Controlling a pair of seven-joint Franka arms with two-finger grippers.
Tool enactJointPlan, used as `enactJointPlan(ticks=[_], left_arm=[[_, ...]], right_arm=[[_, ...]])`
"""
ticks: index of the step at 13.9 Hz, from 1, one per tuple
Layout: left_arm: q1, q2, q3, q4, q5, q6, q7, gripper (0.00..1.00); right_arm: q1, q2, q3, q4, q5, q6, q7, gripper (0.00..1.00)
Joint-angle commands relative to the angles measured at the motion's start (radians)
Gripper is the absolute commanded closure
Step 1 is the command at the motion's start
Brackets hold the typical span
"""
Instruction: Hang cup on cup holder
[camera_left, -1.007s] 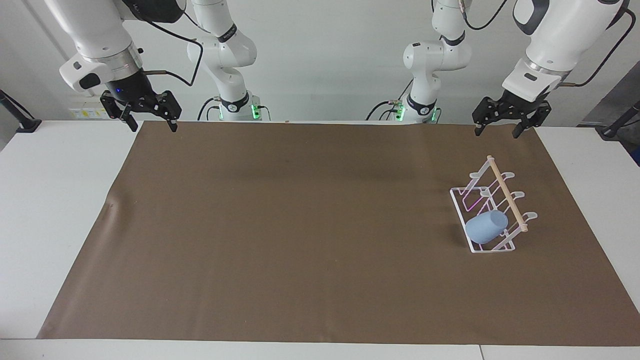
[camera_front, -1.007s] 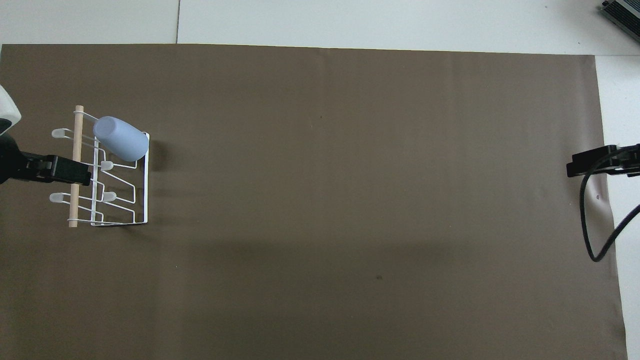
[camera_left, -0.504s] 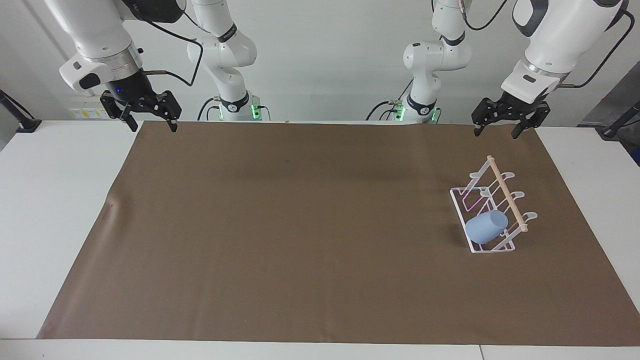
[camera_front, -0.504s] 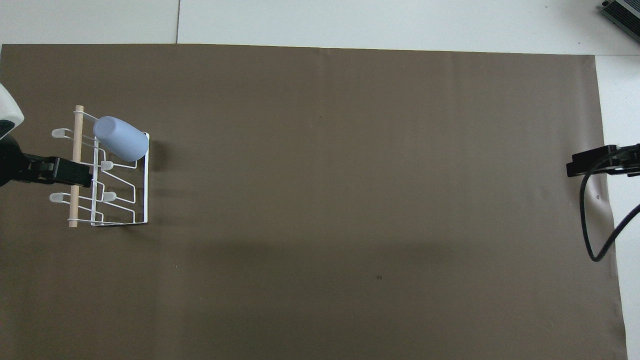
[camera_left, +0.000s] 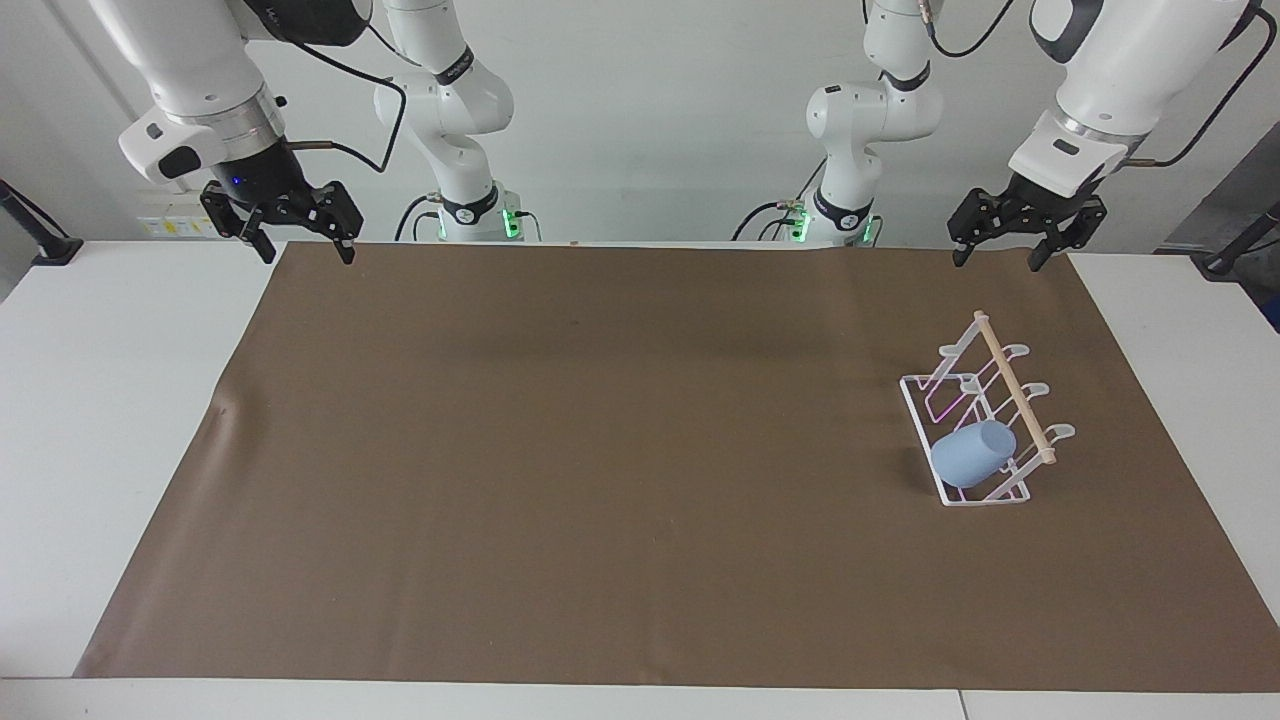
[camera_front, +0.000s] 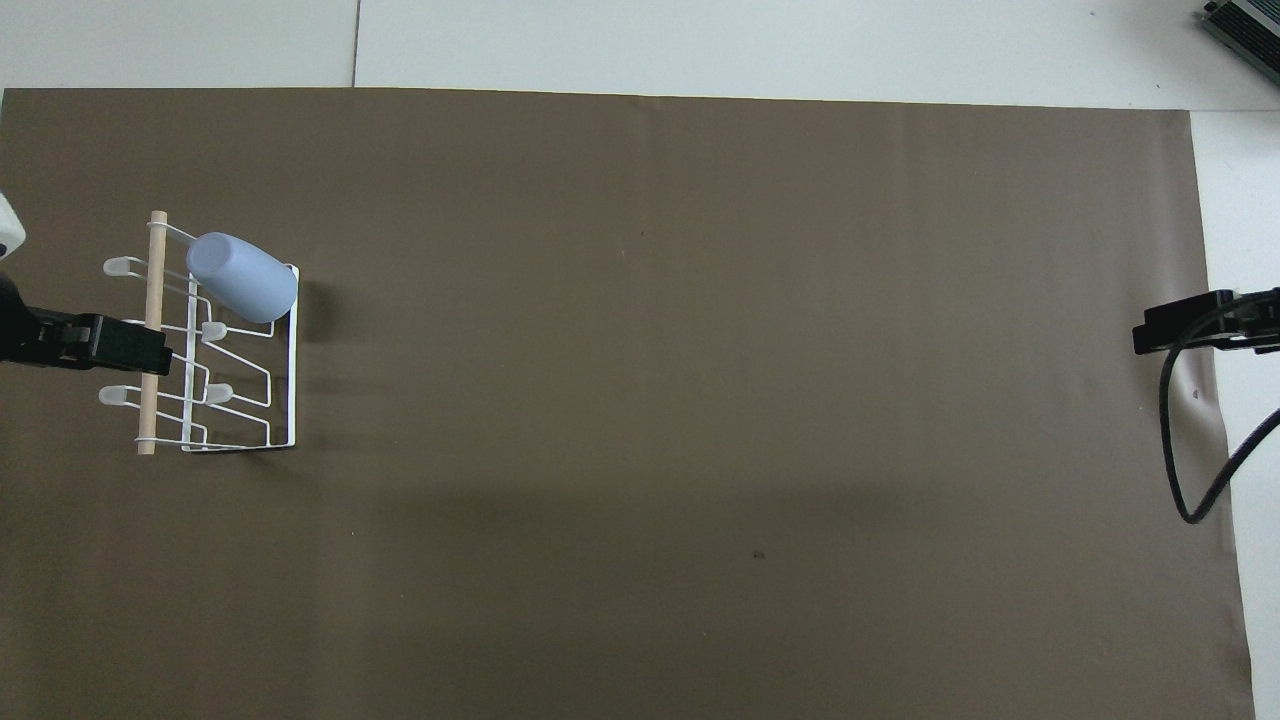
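The table (camera_left: 120, 420) is covered by a brown mat (camera_left: 600, 450). At the left arm's end, the rack (camera_left: 985, 415) carries the cup (camera_left: 972, 453) tilted on a prong, apparently hung. Both the left gripper (camera_left: 996, 256) and the right gripper (camera_left: 300, 248) are held raised with fingers spread, empty.

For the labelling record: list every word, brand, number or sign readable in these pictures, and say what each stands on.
None can be read.
The cup and the cup holder: plain, no print.
The brown mat: no markings.
The left gripper and right gripper, both open over the mat's left and right ends: no legible lettering.
The pale strip on the wall by the right gripper: too small to read.
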Motion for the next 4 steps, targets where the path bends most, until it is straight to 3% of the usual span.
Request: enactJointPlan(ticks=[1,4], left_arm=[[0.006,-0.010,0.000,-0.001,0.007,-0.017,0.014,0.00],[0.006,-0.010,0.000,-0.004,0.007,-0.017,0.014,0.00]], right_arm=[[0.000,-0.006,0.001,-0.007,-0.004,-0.009,0.019,0.00],[0.000,-0.006,0.001,-0.007,-0.004,-0.009,0.019,0.00]])
